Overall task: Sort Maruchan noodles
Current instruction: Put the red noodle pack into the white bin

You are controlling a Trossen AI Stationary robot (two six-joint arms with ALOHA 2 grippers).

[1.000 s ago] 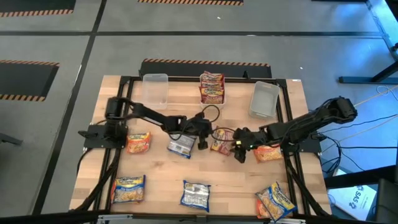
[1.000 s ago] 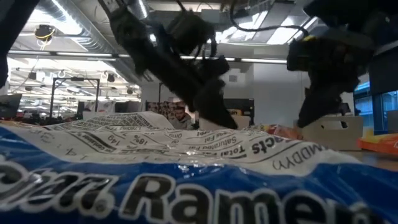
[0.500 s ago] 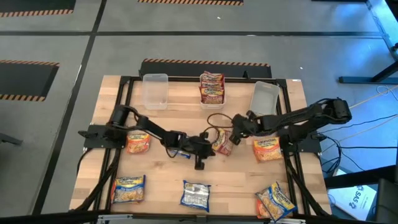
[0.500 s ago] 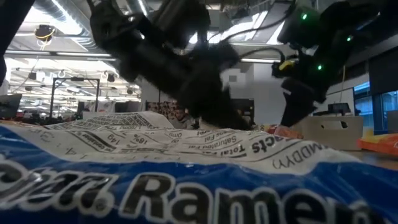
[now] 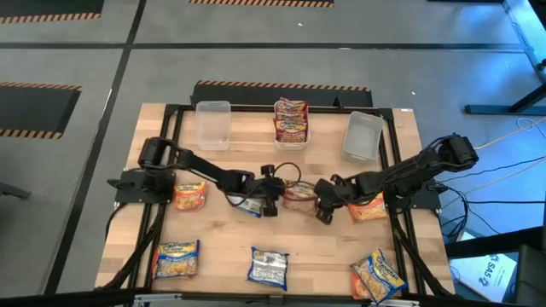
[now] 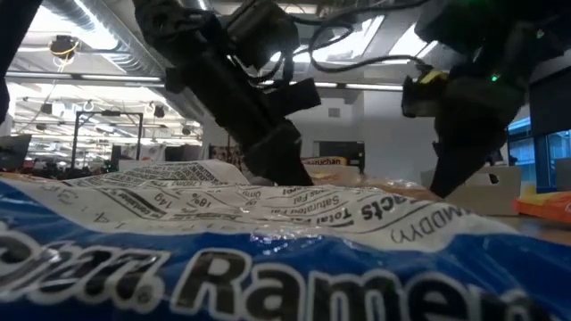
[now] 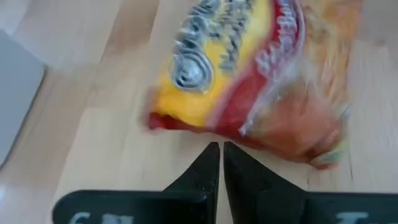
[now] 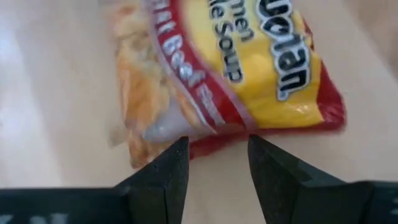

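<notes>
A red-and-yellow Maruchan noodle packet (image 5: 299, 195) lies flat on the wooden table's middle, between my two grippers. My left gripper (image 7: 221, 149) is shut and slants down, its tips at the packet's red edge (image 7: 205, 134) on the table's left side. My right gripper (image 8: 214, 152) is open and comes from the table's right side, its two fingers standing at the packet's opposite red edge (image 8: 217, 144). A blue-white packet (image 5: 248, 205) lies under my left arm. In the low view both grippers (image 6: 284, 174) (image 6: 446, 183) reach down behind a blue packet (image 6: 268, 267) that fills the foreground. My left gripper has its shut fingertips (image 7: 211, 155) right at the packet's red edge; whether they touch it I cannot tell. My right gripper has its open fingertips (image 8: 177, 152) at the packet's other red edge, and I cannot tell whether they touch it. The packet lies flat on the table.
At the far edge stand a clear bin (image 5: 213, 124), a bin of red packets (image 5: 290, 119) and another clear bin (image 5: 363, 136). Orange packets (image 5: 189, 194) (image 5: 367, 208) lie beside the arms. Along the near edge lie a blue packet (image 5: 268, 266) and two yellow ones (image 5: 177, 258) (image 5: 378, 275).
My right gripper swung toward the far edge over the red packet, then came back down to its right side. My left gripper dipped toward the near edge and returned to the packet's left side. The packet has stayed in about the same spot.
</notes>
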